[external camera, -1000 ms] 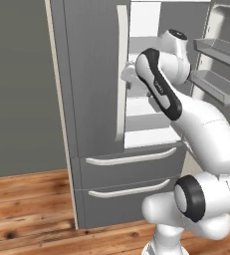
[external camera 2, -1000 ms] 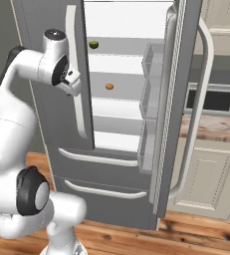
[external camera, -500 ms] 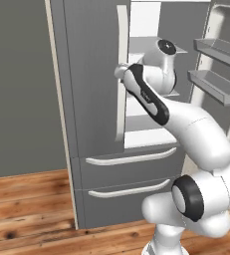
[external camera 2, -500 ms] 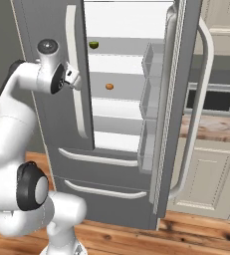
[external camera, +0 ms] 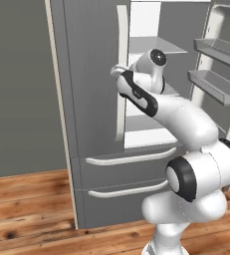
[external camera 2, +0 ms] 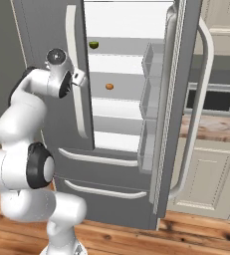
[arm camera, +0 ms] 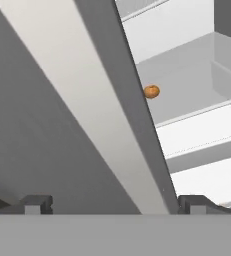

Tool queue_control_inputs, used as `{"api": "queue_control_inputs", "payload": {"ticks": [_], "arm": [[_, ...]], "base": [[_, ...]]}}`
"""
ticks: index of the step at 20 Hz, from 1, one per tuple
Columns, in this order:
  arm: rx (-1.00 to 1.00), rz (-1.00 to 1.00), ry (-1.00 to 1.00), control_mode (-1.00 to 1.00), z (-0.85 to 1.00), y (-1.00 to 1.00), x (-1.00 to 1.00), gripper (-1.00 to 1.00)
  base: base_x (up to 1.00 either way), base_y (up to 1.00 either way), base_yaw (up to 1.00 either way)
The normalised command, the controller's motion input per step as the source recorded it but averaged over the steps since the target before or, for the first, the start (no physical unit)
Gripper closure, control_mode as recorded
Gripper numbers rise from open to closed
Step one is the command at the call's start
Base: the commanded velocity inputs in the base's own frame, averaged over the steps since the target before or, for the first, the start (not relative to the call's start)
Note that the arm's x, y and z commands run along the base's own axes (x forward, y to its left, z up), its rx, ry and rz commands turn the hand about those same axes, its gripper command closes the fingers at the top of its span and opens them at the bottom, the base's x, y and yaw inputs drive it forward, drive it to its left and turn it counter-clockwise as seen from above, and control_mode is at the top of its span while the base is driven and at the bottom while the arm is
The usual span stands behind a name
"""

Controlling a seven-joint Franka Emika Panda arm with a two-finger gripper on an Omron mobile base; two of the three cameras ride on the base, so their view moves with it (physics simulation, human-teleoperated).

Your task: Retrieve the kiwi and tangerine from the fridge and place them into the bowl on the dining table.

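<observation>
Grey fridge (external camera 2: 52,45) w/ right door swung open, left door shut; white shelves inside. No brand, label or writing readable anywhere.

Gripper (arm camera: 114,202): finger tips (arm camera: 37,202) stand wide apart at bottom of hand view, nothing btwn them, not holding anything. Left door's pale handle (arm camera: 72,100) and door edge run diagonally across hand view, close in front of the tips; contact can't be told.

Arm: rises from base, elbow bent, forearm reaching up & fwd to the fridge. Hand (external camera 2: 71,79) sits just beside the long white handle of the shut left door, about mid-height of upper section, pointed toward the opening. In left base view wrist (external camera: 136,82) is at the door edge.

Tangerine (external camera 2: 109,86) on middle shelf, towards the left, well inside, apart from gripper; also seen past the door edge in hand view (arm camera: 151,91). Kiwi (external camera 2: 93,45), small green fruit, on the shelf above, near left wall. Open door's bins (external camera 2: 151,99) stacked on its inner side. Microwave (external camera 2: 213,99) & cream cabinets (external camera 2: 211,169) to the right, wood floor (external camera: 27,209) below.
</observation>
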Motion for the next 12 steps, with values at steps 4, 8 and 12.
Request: {"api": "queue_control_inputs", "payload": {"ticks": [4, 8, 12], "arm": [[0.0, 0.0, -0.03, -1.0, 0.0, 0.0, 0.64, -1.0], [-0.01, 0.0, -0.09, -1.0, 0.0, 0.0, 0.61, -1.0], [-0.01, 0.0, -0.11, -1.0, -0.05, 0.01, 0.64, -1.0]], "base": [[0.0, 0.0, 0.0], [0.0, 0.0, 0.0], [0.0, 0.0, 0.0]]}}
